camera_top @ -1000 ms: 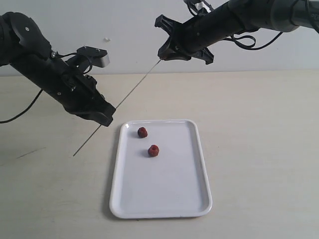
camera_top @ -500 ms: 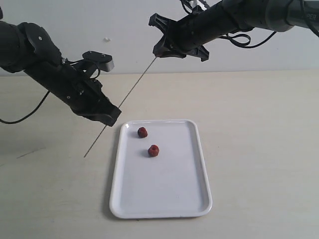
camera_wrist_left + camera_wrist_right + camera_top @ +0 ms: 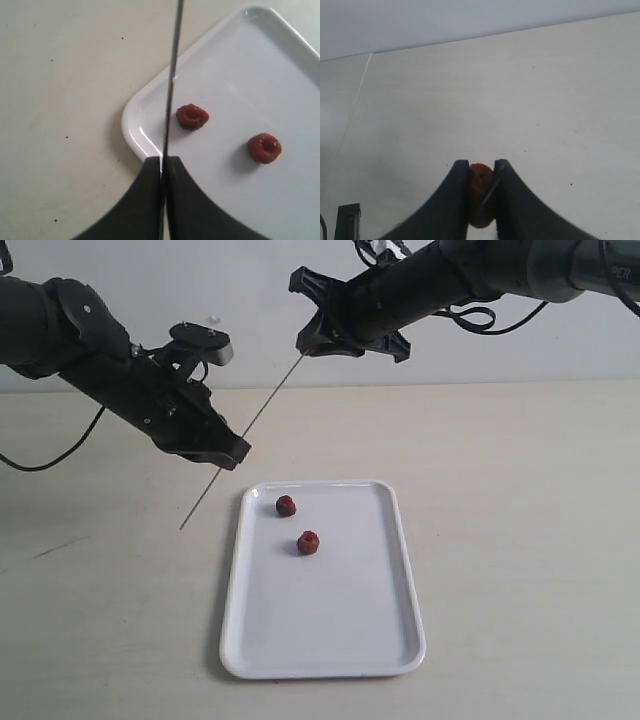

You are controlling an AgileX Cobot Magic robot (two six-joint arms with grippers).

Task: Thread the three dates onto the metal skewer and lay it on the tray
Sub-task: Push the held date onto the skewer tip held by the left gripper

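As threading begins, left gripper: clamps metal skewer
Right gripper: grasps one date
Tray: two dates unthreaded

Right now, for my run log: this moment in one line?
left gripper: shut on metal skewer | right gripper: shut on date | two dates on tray

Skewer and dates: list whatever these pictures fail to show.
- Third date: right wrist view, mostly covered by fingers; pierced or not, unclear.
- Skewer: exterior view, a stretch hidden behind the left gripper.
- Tray: left wrist view, cut off by the frame edges.
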